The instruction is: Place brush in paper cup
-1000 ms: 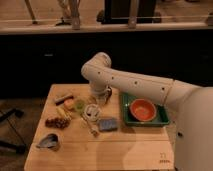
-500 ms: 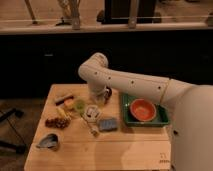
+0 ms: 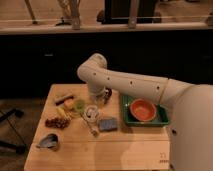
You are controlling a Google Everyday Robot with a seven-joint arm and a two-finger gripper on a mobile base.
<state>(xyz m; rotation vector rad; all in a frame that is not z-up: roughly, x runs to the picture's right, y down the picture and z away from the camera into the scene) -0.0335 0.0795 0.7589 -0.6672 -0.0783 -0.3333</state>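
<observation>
The paper cup (image 3: pixel 91 113) is small, round and white. It stands on the wooden table (image 3: pixel 125 150), left of centre. My gripper (image 3: pixel 101 95) hangs from the white arm just behind and slightly right of the cup, well above the table. A dark shape sits at the gripper's end. I cannot tell the brush apart from it, and no white-handled brush shows elsewhere on the table.
A light-green cup (image 3: pixel 79 105) stands left of the paper cup. A thin yellowish utensil (image 3: pixel 90 128) and a blue sponge (image 3: pixel 107 124) lie in front. Dark red grapes (image 3: pixel 57 121), a grey metal cup (image 3: pixel 48 142) and a green tray (image 3: pixel 161 120) holding an orange bowl (image 3: pixel 142 109) are also there.
The arm's wrist has shifted only slightly behind the paper cup. The things on the table have not moved.
</observation>
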